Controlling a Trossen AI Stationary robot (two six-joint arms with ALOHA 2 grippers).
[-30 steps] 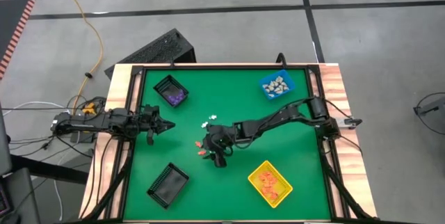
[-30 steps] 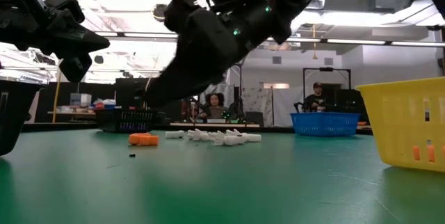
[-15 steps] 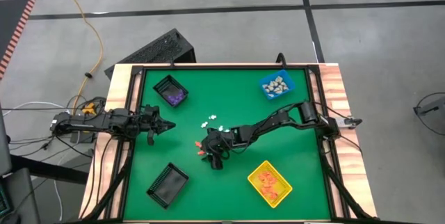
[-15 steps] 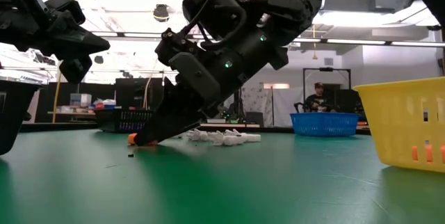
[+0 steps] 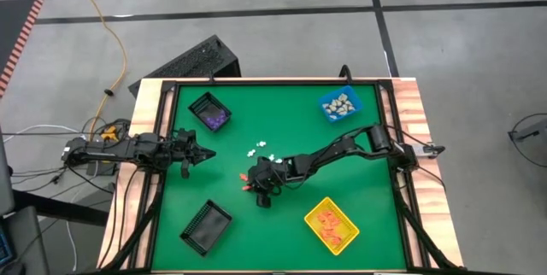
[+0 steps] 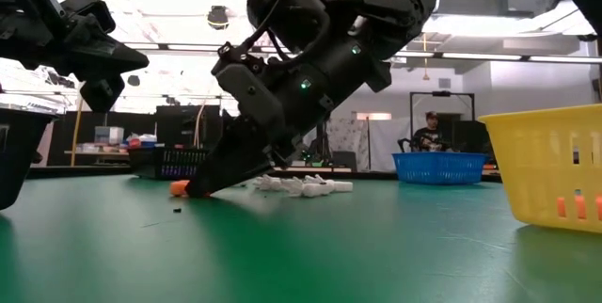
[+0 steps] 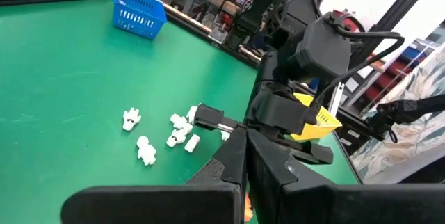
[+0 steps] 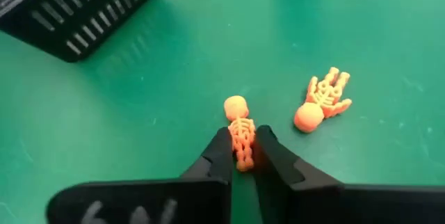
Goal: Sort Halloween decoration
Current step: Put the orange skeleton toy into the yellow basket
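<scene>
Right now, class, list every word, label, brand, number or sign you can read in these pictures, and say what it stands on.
None can be read.
Yellow bin, blue bin, black bins: no labels show.
Orange skeleton between the right gripper's fingers: no writing.
Room behind the table in the low view: any signs are too small and blurred to read.
</scene>
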